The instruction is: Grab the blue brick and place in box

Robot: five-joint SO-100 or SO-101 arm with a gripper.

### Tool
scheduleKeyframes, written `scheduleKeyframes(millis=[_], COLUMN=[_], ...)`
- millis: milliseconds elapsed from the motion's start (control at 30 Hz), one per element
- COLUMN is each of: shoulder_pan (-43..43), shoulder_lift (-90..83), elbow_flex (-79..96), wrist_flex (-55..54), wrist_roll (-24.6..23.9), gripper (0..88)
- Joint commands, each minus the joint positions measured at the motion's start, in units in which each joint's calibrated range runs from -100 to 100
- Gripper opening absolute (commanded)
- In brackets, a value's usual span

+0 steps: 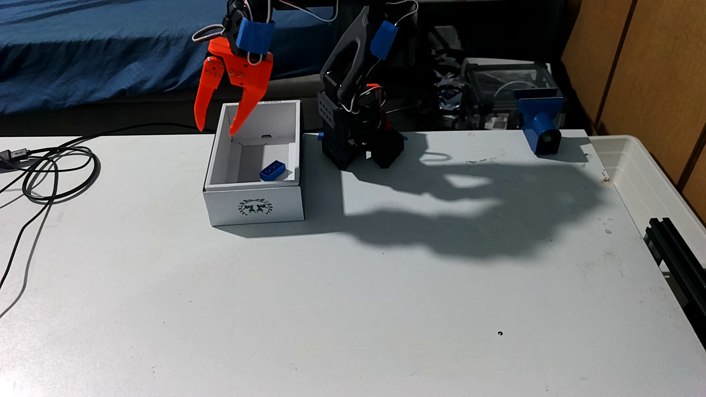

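Note:
The blue brick lies inside the white box, near the box's front right corner, hollow underside up. The box stands on the table left of the arm's base and shows a dark wreath emblem on its near short side. My orange gripper hangs open above the box's far left corner, fingertips pointing down. One fingertip sits outside the left wall, the other over the back of the box's inside. Nothing is between the fingers. The brick lies well apart from them.
The black arm base stands right of the box. A blue cylindrical mount sits at the back right, and a translucent tub at the right edge. Coiled cables lie at the left. A black rail runs along the right.

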Motion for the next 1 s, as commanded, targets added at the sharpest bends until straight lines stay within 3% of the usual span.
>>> scheduleKeyframes(millis=[0, 267, 567, 967], shoulder_pan=[-7.2, -25.8, -38.8, -49.2], shoulder_lift=[-1.6, -1.7, -2.4, -36.0], elbow_flex=[-0.3, -0.1, 4.5, 23.1], wrist_flex=[-1.3, -5.5, -12.2, -20.8], wrist_roll=[0.2, 0.5, 4.4, 5.2], gripper=[14.9, 15.5, 15.6, 14.8])
